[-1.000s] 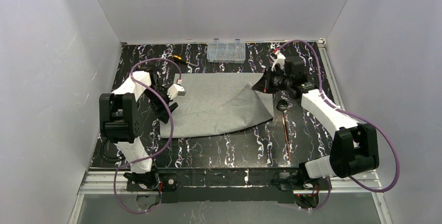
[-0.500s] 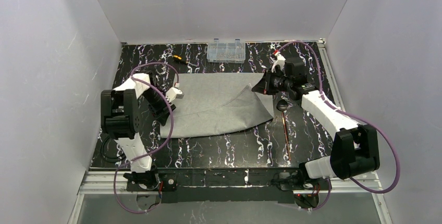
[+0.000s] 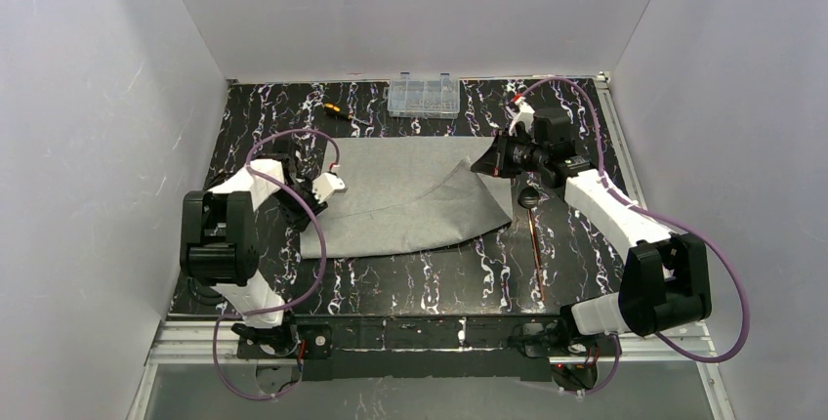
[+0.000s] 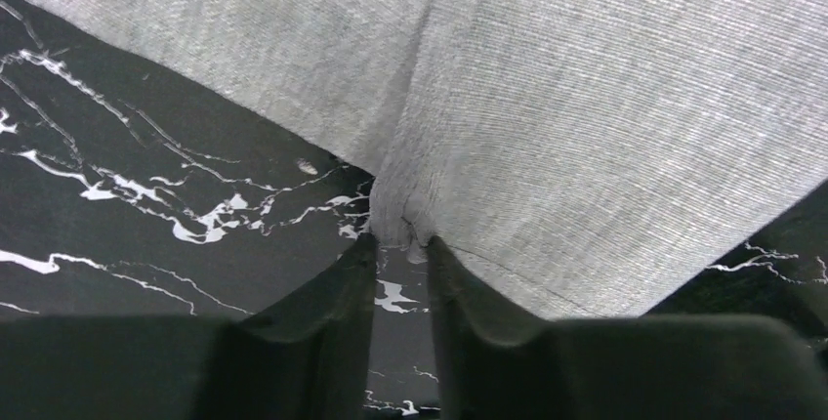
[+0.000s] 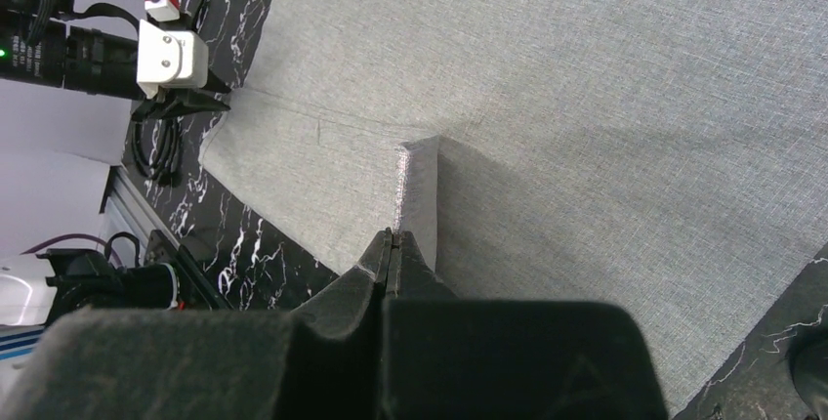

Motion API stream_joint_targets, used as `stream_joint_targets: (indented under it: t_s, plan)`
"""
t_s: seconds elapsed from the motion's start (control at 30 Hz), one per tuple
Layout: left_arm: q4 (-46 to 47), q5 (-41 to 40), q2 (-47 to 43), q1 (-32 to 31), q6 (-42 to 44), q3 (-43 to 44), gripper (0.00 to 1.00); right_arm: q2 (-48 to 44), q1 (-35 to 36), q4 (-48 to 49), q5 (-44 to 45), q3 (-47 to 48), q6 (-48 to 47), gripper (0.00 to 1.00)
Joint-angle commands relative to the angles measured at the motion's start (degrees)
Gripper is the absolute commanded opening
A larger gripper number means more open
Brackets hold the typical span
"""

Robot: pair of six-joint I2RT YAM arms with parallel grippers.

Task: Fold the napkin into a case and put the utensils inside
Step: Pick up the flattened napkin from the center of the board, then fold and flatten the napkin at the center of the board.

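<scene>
The light-grey napkin [image 3: 400,195] lies spread on the black marbled table, and its near right corner is lifted. My right gripper [image 3: 485,161] holds that raised corner. In the right wrist view its jaws [image 5: 393,239] are pressed together on the stitched hem. My left gripper [image 3: 312,200] sits low at the napkin's left edge. In the left wrist view the cloth [image 4: 586,98] puckers between the narrowly spaced fingertips [image 4: 400,239]. The copper-brown utensils [image 3: 535,244] lie to the right of the napkin, with the dark spoon head [image 3: 529,197] at the far end. No folded case shows.
A clear plastic compartment box [image 3: 424,96] stands at the table's far edge. A short screwdriver with an orange-and-black handle [image 3: 337,108] lies to its left. White walls close in the left, right and back. Purple cables loop over both arms.
My left gripper has dropped from above the napkin's left part to its left edge, and its jaws have closed onto the cloth. The right arm and the lifted corner have not moved.
</scene>
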Motion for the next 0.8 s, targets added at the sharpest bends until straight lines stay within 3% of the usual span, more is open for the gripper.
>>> stream_joint_targets:
  t_s: [0.0, 0.07, 0.4, 0.57, 0.77]
  plan:
    - [3.21, -0.81, 1.96, -0.90, -1.03, -3.69, 0.10, -2.37, -0.16, 2.71, -1.64, 0.99, 0.69, 0.01]
    - [3.48, -1.01, 1.23, -0.90, -1.12, -3.40, 0.00, -2.74, -0.13, 2.61, -1.94, 0.95, 0.69, 0.01]
    - [-0.62, 1.55, -7.75, -0.88, -5.17, 1.99, 0.00, -6.25, -0.15, 1.21, -2.38, 0.11, 0.68, 0.01]
    - [-3.46, 3.02, -12.88, -0.84, -7.92, 5.44, 0.00, -10.50, -0.14, -1.86, 1.95, -0.29, -1.24, 0.01]
    - [-2.26, 1.91, -12.83, -0.85, -10.37, 8.16, 0.00, -13.19, -0.15, -3.12, 7.49, -0.80, -2.03, 0.01]
